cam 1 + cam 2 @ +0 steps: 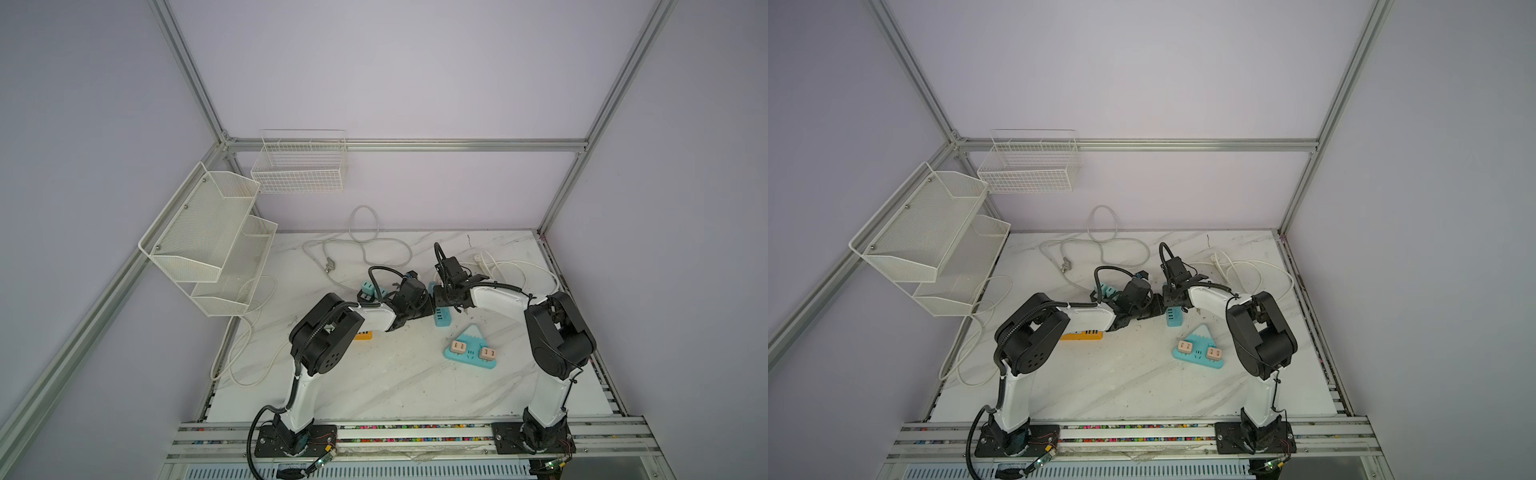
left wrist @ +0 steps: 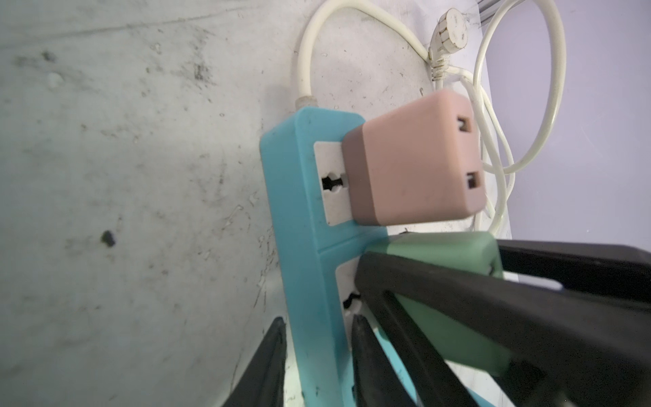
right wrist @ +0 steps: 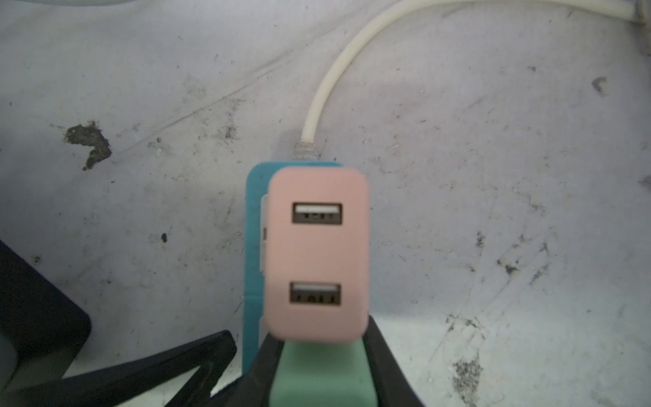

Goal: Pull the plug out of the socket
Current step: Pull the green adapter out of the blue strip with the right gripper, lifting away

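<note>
Both arms reach in toward the middle of the table. Left arm: elbow raised, white forearm sloping in and toward the far side. Right arm: elbow raised, forearm sloping in from the other side. In both top views the two wrists meet nose to nose over the blue strip, only its near end showing below them.

Left gripper: closed on the strip, one black finger on each side of its middle. The wrist lies low, looking along the tabletop.

Right gripper: clamped on the green plug, a finger against each flank. The wrist points down at the table. In the left wrist view its fingers bracket the same plug.

Green plug: base against the strip's face, in the socket next to the pink plug; I cannot tell whether its prongs are fully home.

Pink plug: seated at the strip's cord end, USB ports facing up at the right wrist camera.

A white cord leaves the strip's far end and loops off across the table.

A triangular strip with two pink plugs lies nearer the front, apart from both grippers.
</note>
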